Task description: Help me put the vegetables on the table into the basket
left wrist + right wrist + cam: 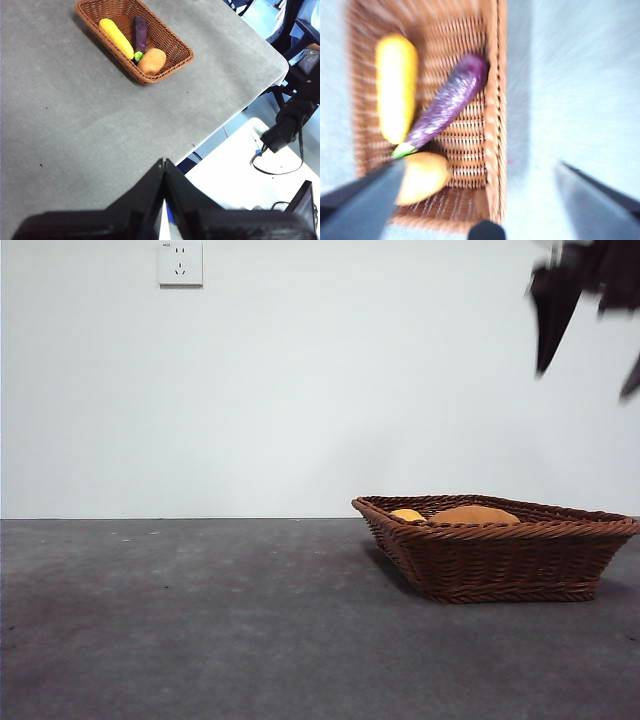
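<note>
The brown wicker basket (500,560) stands on the grey table (200,620) at the right. All three vegetables lie inside it: the yellow corn (395,85), the purple eggplant (447,102) and the orange-brown potato (422,177). My right gripper (480,170) is open and empty, high above the basket's near end; its view is blurred. It also shows in the front view (587,375) at the top right. My left gripper (163,162) is shut and empty, far from the basket (172,62), over the table's edge.
The table's edge and corner (272,57) show in the left wrist view, with a white surface (240,165) and cables beyond it. A wall socket (180,263) is on the back wall.
</note>
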Motion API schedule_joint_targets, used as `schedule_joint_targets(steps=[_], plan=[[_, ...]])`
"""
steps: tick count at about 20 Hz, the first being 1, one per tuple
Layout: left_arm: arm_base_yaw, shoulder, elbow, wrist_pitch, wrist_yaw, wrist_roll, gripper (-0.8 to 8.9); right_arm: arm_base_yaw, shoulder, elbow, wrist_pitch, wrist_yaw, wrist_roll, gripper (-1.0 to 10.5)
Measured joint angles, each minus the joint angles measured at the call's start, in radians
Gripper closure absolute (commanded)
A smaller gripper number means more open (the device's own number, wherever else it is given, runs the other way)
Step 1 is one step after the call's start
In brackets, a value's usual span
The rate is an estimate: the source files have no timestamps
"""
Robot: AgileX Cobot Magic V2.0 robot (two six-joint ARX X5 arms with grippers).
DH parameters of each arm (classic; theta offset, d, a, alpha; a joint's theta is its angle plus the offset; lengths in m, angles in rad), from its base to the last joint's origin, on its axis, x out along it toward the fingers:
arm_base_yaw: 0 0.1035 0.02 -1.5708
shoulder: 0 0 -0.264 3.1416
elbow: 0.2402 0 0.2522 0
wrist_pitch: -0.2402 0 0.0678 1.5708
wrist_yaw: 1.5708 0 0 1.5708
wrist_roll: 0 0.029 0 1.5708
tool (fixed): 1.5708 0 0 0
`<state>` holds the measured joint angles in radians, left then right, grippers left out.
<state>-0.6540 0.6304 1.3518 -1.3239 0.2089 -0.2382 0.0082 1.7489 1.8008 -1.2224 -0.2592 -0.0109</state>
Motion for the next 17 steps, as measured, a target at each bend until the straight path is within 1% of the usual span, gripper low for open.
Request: schedule_joint_targets(steps=[1, 2, 3, 6, 9, 11, 13, 17], plan=[[0.0, -0.002, 0.0, 0.0, 0.0, 0.012, 8.19, 0.013, -0.085, 0.0, -0.016, 0.038, 0.006, 9.7], [0.0, -0.002, 0.0, 0.0, 0.0, 0.027, 8.19, 0.027, -0.171, 0.0, -0.03, 0.071, 0.015, 9.6], [0.0, -0.002, 0.0, 0.0, 0.0, 0.037, 8.19, 0.038, -0.24, 0.0, -0.046, 0.086, 0.019, 9.6], [0.0, -0.002, 0.0, 0.0, 0.0, 0.048, 8.18, 0.058, -0.47, 0.001, -0.124, 0.092, 0.026, 9.5], [0.0, -0.001, 0.0, 0.0, 0.0, 0.054, 8.18, 0.058, -0.652, 0.004, -0.132, 0.095, 0.027, 9.5], [0.0, 0.008, 0.0, 0.0, 0.0, 0.054, 8.18, 0.058, -0.734, 0.004, -0.132, 0.1, 0.033, 9.5], [0.0, 0.027, 0.0, 0.0, 0.0, 0.055, 8.18, 0.058, -0.784, 0.005, -0.132, 0.126, 0.034, 9.5], [0.0, 0.097, 0.0, 0.0, 0.0, 0.055, 8.18, 0.058, -0.786, 0.006, -0.132, 0.145, 0.034, 9.5]])
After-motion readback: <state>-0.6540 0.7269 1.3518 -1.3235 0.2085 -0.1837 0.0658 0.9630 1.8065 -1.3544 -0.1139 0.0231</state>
